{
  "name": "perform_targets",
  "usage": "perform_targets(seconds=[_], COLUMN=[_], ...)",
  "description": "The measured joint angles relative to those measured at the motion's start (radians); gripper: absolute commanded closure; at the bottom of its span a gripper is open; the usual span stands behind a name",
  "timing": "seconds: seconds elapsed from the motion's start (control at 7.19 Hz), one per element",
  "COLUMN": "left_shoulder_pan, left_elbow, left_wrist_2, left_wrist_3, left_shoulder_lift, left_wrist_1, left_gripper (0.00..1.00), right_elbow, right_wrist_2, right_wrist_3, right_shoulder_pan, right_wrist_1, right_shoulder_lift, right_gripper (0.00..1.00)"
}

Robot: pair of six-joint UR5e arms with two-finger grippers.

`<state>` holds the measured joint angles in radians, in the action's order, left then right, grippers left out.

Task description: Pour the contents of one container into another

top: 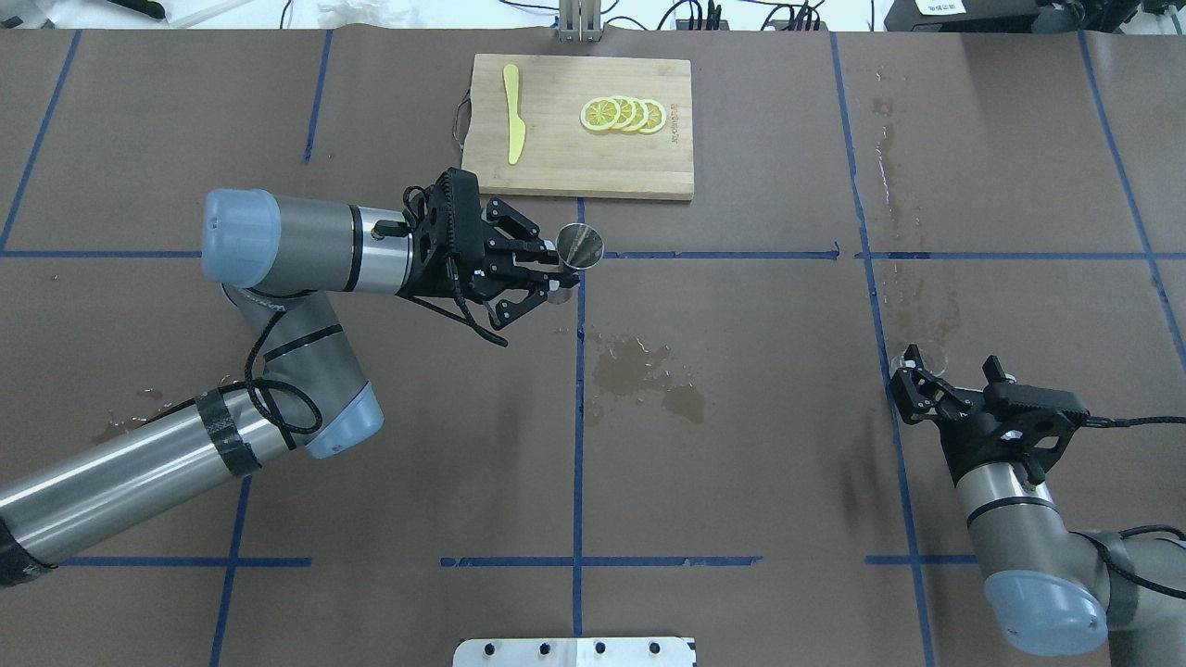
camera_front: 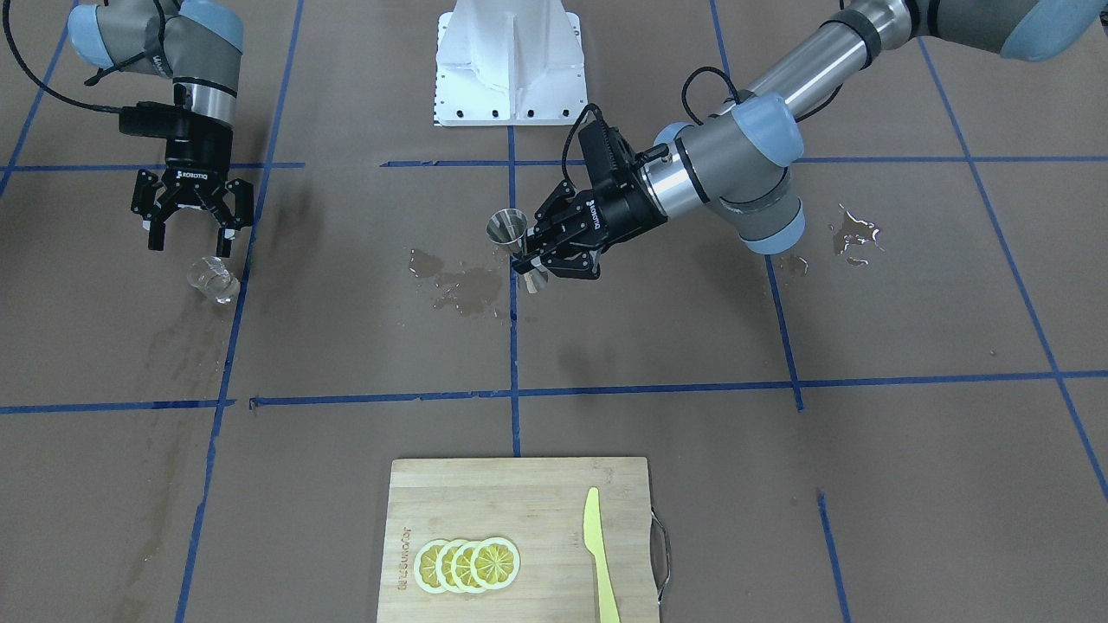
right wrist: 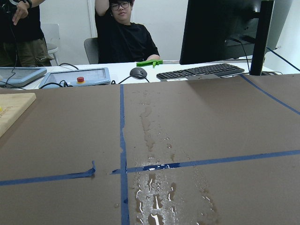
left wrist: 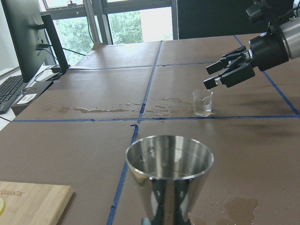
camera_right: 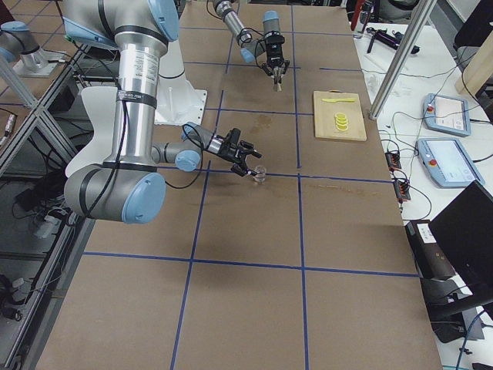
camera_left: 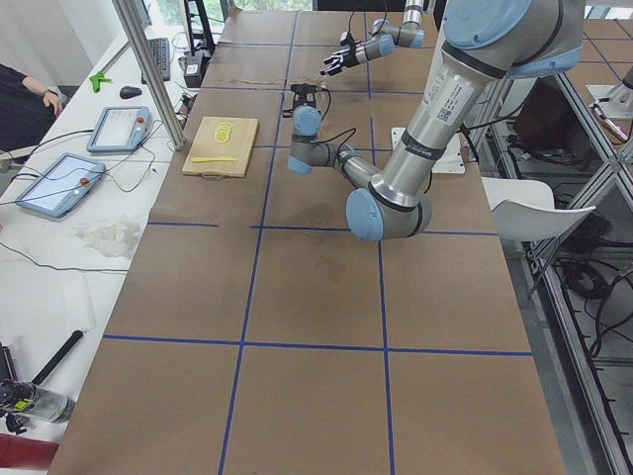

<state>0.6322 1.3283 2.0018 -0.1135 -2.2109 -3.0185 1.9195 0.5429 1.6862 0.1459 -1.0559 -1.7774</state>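
Now clamping left gripper on the jigger, hovering right gripper, fingers spread, above the glass cup at its nine o'clock; seemingly awaiting grasp and pour.

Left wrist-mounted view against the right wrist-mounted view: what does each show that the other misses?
Only the left wrist-mounted view shows the steel jigger, close up with its top cone open toward the camera. Farther off in that view, the glass cup stands upright on the table with the right claw open just above it.

Only the right wrist-mounted view shows a seated person and a tablet with a red button.

Both show the brown table, blue tape lines, wet patches, a monitor and a corner of the cutting board.
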Motion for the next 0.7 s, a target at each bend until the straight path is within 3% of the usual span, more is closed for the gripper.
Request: perform_targets(seconds=[0.7], left_shoulder_pan=[0.0], left_elbow=[0.0], left_wrist_2=[0.0], left_wrist_3=[-0.001], left_shoulder_lift=[0.004], left_wrist_1=[-0.022], left_gripper=[1.0], right_elbow=[-0.033], right_wrist_2=[-0.02], right_wrist_3=[-0.011], right_shoulder_pan=[-0.016], right_wrist_1=[-0.012], right_shoulder_lift=[0.023], right_gripper=[0.0])
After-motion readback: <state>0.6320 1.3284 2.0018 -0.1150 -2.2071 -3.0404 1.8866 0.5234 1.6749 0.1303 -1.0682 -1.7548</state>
